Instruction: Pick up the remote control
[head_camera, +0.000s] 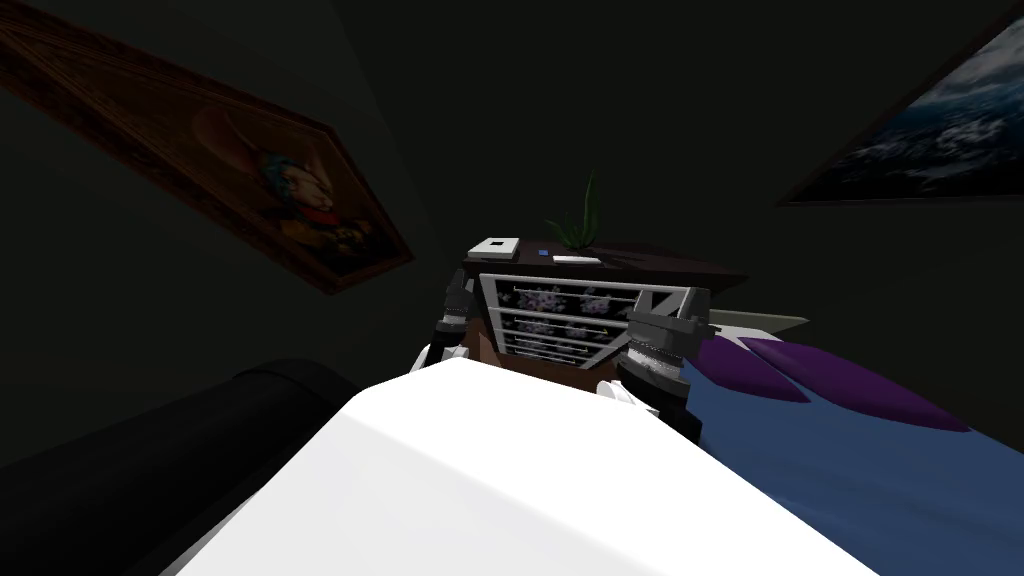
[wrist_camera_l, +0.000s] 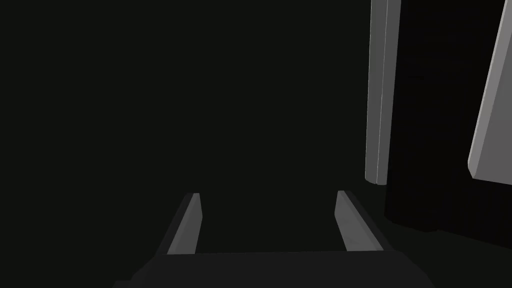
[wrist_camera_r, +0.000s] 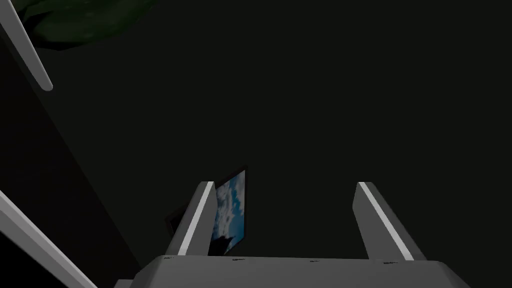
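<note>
1. white, flat remote control (head_camera: 577, 259) lies on the dark table (head_camera: 690, 268), far ahead of you, just beside the plant (head_camera: 580, 225).
2. your left gripper (wrist_camera_l: 267, 200) is released, spread wide.
3. your right gripper (wrist_camera_r: 285, 192) is released too.

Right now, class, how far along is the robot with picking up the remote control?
Done: nothing gripped. The left gripper and right gripper both stand open and empty. In hand: I face the dark table, where a flat pale item, likely the remote, lies. Left: reach, grip, lift.
</note>
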